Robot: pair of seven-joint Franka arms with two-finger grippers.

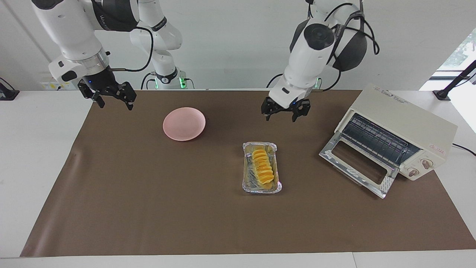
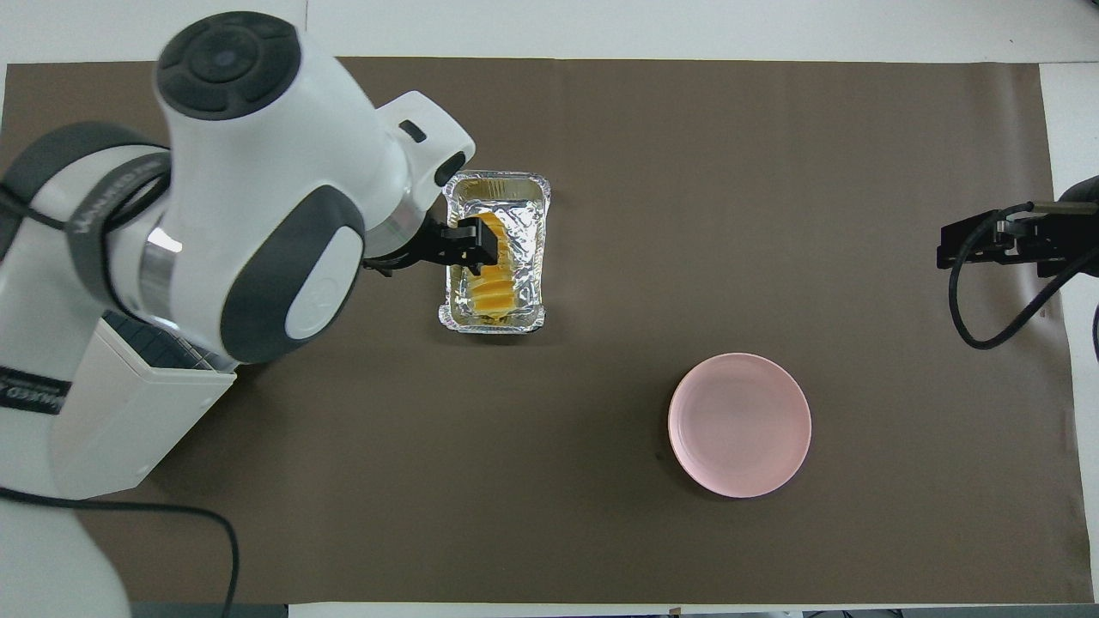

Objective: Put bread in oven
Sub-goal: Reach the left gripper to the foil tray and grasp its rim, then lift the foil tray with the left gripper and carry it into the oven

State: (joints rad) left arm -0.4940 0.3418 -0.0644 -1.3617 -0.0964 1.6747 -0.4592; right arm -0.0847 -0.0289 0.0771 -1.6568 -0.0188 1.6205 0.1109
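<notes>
My left gripper (image 1: 285,111) hangs in the air over the foil tray (image 1: 246,182), fingers (image 1: 268,110) spread, holding nothing. Bread (image 1: 263,168) lies in the tray below my fingertips, tray rims close alongside it. Oven (image 1: 405,126) sits toward my left arm's end, door (image 1: 356,167) dropped open, bare mat (image 1: 148,208) between. Right gripper (image 1: 110,97) waits, fingers apart, over the mat's edge beside the pink plate (image 1: 184,123).
</notes>
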